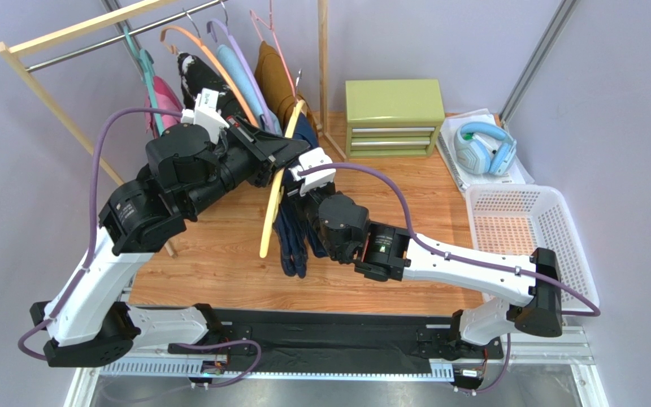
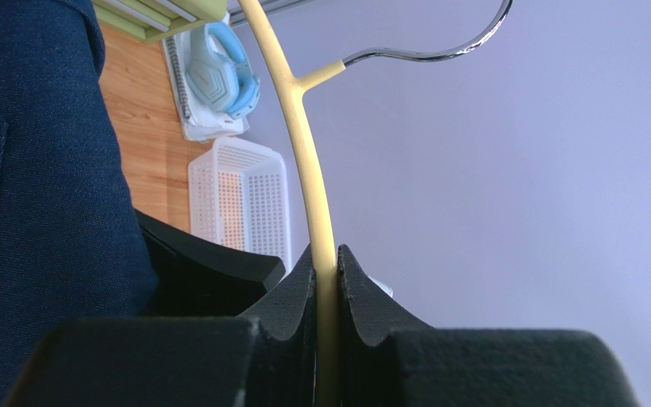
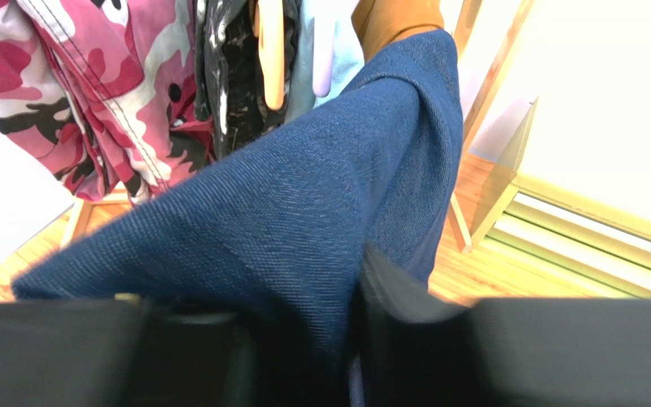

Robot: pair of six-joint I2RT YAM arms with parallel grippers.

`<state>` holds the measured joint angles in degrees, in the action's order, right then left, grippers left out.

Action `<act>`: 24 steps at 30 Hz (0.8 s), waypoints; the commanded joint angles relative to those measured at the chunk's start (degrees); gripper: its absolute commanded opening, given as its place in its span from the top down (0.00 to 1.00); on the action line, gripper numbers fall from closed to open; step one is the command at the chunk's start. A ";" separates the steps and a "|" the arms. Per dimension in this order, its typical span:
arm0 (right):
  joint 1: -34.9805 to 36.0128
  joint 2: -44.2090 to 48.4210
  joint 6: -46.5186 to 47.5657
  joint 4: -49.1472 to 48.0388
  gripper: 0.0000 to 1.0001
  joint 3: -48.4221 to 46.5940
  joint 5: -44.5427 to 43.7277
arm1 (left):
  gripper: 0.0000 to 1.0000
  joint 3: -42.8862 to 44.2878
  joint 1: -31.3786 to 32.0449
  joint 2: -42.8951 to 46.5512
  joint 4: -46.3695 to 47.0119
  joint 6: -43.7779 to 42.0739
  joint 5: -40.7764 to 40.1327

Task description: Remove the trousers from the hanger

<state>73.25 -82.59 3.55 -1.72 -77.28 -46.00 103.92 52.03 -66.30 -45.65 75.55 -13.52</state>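
The navy trousers (image 1: 291,240) hang over a yellow hanger (image 1: 271,212) held above the table. My left gripper (image 1: 291,151) is shut on the hanger's yellow bar (image 2: 314,195), with the denim (image 2: 40,195) at its left. My right gripper (image 1: 314,222) is closing on a fold of the navy trousers (image 3: 303,220); the cloth covers its fingers. The pink camouflage garment hangs on the rack (image 1: 163,93) behind.
A wooden clothes rack (image 1: 66,34) carries several hangers with a black splotched garment (image 1: 191,72) and a brown one (image 1: 271,80). A green drawer box (image 1: 392,117), blue headphones (image 1: 486,146) and a white basket (image 1: 528,233) stand at the right.
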 commanded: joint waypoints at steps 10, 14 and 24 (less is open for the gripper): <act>-0.92 2.52 -1.97 -6.63 1.00 -1.21 -2.08 | 1.00 -0.47 0.53 3.81 6.36 1.53 -0.89; -1.01 4.62 -4.68 -7.86 1.00 -0.86 -2.87 | 1.00 -0.91 0.53 3.90 5.84 1.18 -2.39; -1.01 6.74 -6.10 -8.39 1.00 -6.13 -4.10 | 1.00 -3.02 0.53 4.34 4.69 1.44 -4.76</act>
<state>73.03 -80.49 0.36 -2.66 -77.76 -46.13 101.08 52.42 -64.16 -43.66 77.47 -15.25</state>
